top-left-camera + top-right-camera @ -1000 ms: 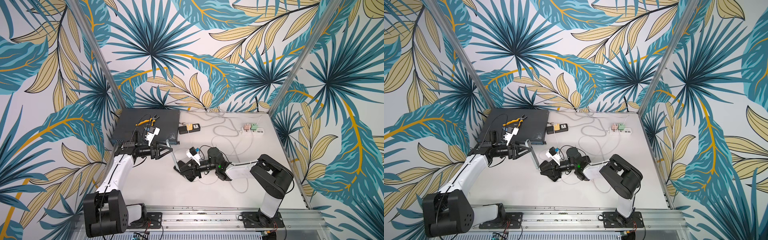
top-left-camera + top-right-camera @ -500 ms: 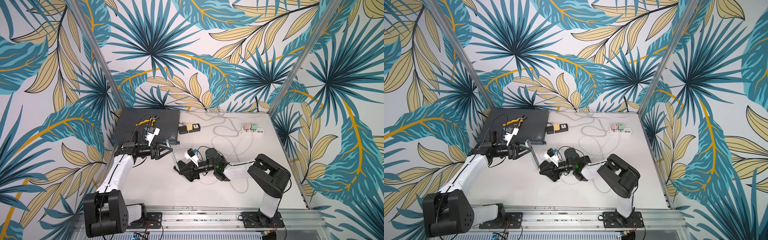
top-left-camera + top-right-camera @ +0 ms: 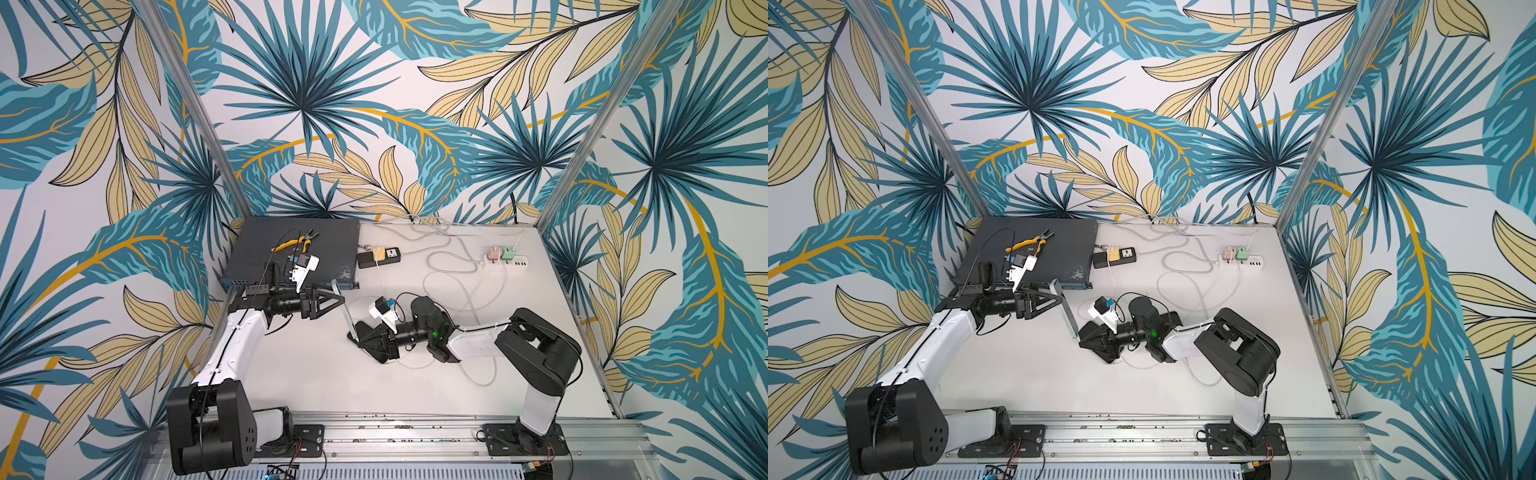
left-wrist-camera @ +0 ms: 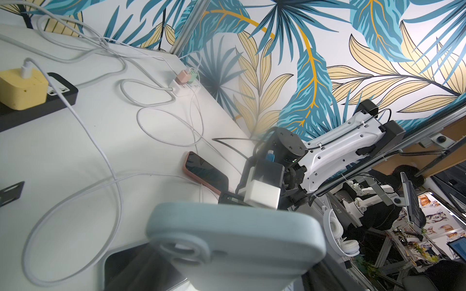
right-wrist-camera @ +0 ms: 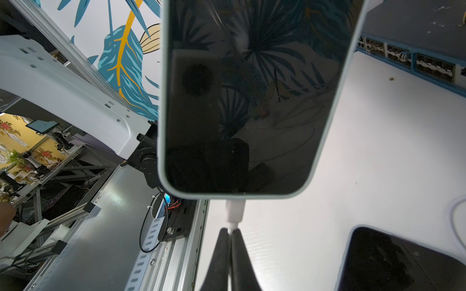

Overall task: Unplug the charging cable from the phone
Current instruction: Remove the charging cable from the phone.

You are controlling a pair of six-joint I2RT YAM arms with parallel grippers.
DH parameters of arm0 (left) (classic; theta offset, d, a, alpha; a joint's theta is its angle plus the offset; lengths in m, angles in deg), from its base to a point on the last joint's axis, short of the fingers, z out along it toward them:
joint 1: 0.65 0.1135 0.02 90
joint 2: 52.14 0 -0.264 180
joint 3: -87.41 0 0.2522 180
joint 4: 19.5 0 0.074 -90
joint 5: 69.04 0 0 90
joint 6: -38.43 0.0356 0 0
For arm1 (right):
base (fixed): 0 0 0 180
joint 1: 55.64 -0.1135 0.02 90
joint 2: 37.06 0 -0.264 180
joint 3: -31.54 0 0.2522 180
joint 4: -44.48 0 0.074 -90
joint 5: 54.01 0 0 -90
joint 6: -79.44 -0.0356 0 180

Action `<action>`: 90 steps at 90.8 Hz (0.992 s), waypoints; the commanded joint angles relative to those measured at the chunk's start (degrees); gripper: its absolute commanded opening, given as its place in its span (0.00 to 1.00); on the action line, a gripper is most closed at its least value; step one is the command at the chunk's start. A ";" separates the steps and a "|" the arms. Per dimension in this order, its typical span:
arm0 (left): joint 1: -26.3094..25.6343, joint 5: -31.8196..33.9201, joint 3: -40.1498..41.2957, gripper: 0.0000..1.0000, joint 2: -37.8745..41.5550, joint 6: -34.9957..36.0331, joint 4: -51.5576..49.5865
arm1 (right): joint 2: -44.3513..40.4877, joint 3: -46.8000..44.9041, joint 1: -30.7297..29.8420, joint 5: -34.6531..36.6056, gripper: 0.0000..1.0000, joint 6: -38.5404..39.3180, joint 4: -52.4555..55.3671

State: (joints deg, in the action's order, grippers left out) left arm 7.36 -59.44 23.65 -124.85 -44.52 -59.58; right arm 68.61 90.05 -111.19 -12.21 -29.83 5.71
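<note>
A phone (image 3: 343,309) in a light blue case is held tilted above the white table (image 3: 316,374), dark screen toward my right arm, as both top views show. My left gripper (image 3: 334,293) is shut on the upper end of the phone (image 4: 234,244), whose case back fills the left wrist view and hides the fingers. The white charging cable (image 5: 235,210) is plugged into the bottom edge of the phone (image 5: 252,100). My right gripper (image 5: 231,233) is shut on the cable just behind the plug, low over the table. In a top view the right gripper (image 3: 1080,334) sits at the phone's lower end.
Another phone (image 4: 204,173) lies flat on the table near the right arm. A black network switch (image 3: 291,249) with yellow-handled pliers (image 3: 295,243) stands back left. A black power strip (image 3: 379,255), a white power strip (image 3: 505,259) and loose white cables (image 3: 449,266) lie behind.
My right gripper has closed onto the cable behind the plug, and the right arm has crept slightly toward the phone. The left arm and the phone have not moved.
</note>
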 commanded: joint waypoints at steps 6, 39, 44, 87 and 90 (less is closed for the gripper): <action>1.33 -3.29 -0.23 0.04 0.89 0.09 1.28 | -0.39 -2.56 -0.35 -1.42 0.00 -0.38 -2.49; 2.71 -4.05 -0.32 0.04 1.98 0.21 1.06 | 0.50 -2.56 -0.41 -0.49 0.05 -2.57 -3.56; 2.79 -4.07 -0.36 0.04 2.04 0.28 0.92 | 0.60 -2.20 -0.35 -0.17 0.12 -2.31 -2.82; 2.80 -5.08 -1.92 0.04 1.88 10.09 -8.46 | -1.32 1.31 1.25 -1.32 0.79 -4.58 -0.23; 2.82 -5.18 -2.27 0.04 1.80 11.70 -9.99 | -1.43 2.17 1.23 -1.81 0.82 -4.51 0.98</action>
State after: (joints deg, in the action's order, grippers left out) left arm 9.59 -61.17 23.63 -124.35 -39.19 -63.76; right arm 68.61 89.44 -110.45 -12.13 -33.55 4.55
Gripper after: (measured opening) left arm 0.787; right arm 0.783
